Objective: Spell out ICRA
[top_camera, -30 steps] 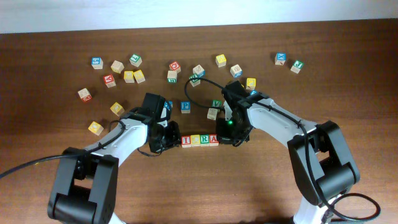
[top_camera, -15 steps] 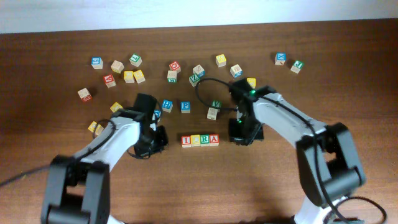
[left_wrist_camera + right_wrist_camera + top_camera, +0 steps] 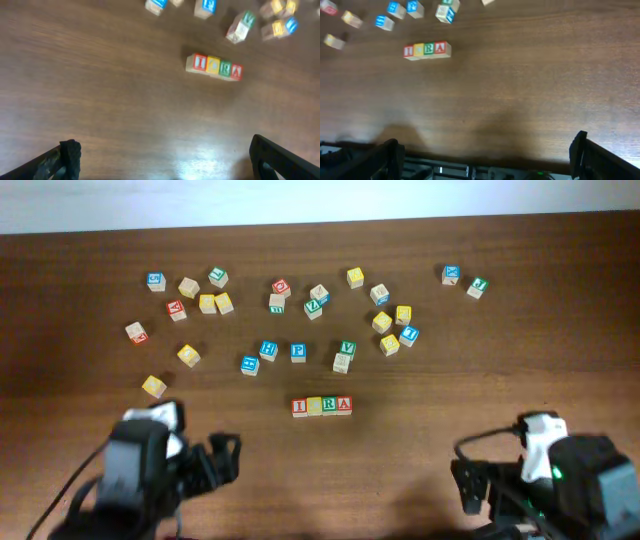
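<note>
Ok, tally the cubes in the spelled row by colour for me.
Red: 2, I and A
Yellow: 1, C
Green: 1, R
Total: 4

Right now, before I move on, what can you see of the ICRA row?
The ICRA row is four small wooden cubes of one size, side by side and touching: red-framed I, yellow C, green-framed R, red-framed A. The line is straight, letters up, reading left to right from overhead. It rests on the brown table, apart from the loose cubes; nothing else touches it.
</note>
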`<action>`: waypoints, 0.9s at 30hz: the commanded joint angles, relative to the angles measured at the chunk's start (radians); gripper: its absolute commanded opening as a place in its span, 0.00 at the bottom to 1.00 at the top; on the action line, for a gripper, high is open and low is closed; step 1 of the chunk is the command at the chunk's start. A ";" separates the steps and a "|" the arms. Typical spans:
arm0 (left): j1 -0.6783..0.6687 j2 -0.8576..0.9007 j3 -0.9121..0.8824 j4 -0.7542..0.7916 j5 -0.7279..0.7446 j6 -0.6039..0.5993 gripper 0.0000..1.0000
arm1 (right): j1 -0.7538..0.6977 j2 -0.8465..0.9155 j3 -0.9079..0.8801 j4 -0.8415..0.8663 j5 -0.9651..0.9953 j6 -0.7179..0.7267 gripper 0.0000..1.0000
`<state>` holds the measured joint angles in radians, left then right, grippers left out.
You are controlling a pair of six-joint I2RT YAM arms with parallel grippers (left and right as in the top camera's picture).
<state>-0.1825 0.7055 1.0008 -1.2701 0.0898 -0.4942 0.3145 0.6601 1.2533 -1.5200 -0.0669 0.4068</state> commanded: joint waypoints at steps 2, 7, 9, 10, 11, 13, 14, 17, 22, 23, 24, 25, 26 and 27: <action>0.002 -0.256 0.008 -0.073 -0.148 -0.085 0.99 | -0.001 -0.032 -0.010 -0.022 0.012 -0.006 0.98; 0.002 -0.323 0.008 -0.094 -0.146 -0.085 0.99 | -0.001 -0.031 -0.010 -0.022 0.012 -0.006 0.98; 0.002 -0.323 0.008 -0.104 -0.146 -0.085 0.99 | -0.001 -0.031 -0.010 -0.022 0.012 -0.006 0.99; 0.002 -0.323 0.008 -0.128 -0.146 -0.085 0.99 | -0.001 -0.031 -0.010 -0.022 0.012 -0.006 0.98; 0.002 -0.323 0.008 -0.139 -0.146 -0.085 0.99 | -0.001 -0.031 -0.010 -0.022 0.012 -0.006 0.98; 0.002 -0.323 0.008 -0.198 -0.146 -0.085 0.99 | -0.001 -0.034 -0.010 -0.023 0.012 -0.006 0.98; 0.002 -0.323 0.008 -0.218 -0.146 -0.085 0.99 | -0.002 -0.034 -0.010 -0.022 0.012 -0.006 0.98; 0.002 -0.323 0.008 -0.274 -0.146 -0.085 0.99 | -0.059 -0.050 -0.010 -0.022 0.012 -0.006 0.98; 0.002 -0.323 0.008 -0.304 -0.146 -0.085 0.99 | -0.181 -0.134 -0.015 0.033 0.064 -0.024 0.98; 0.002 -0.323 0.008 -0.304 -0.146 -0.085 0.99 | -0.195 -0.168 -0.037 0.101 0.060 -0.045 0.98; 0.002 -0.323 0.008 -0.304 -0.146 -0.085 0.99 | -0.208 -0.208 -0.076 0.166 0.051 -0.072 0.98; 0.002 -0.323 0.008 -0.304 -0.146 -0.085 0.99 | -0.223 -0.247 -0.120 0.216 0.045 -0.092 0.98; 0.002 -0.323 0.008 -0.304 -0.146 -0.085 0.99 | -0.240 -0.306 -0.199 0.285 0.045 -0.116 0.98; 0.002 -0.323 0.008 -0.304 -0.146 -0.085 0.99 | -0.246 -0.355 -0.275 0.356 0.044 -0.145 0.98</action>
<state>-0.1825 0.3859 1.0046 -1.5719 -0.0425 -0.5694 0.0906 0.3866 1.0988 -1.2465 -0.0261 0.3340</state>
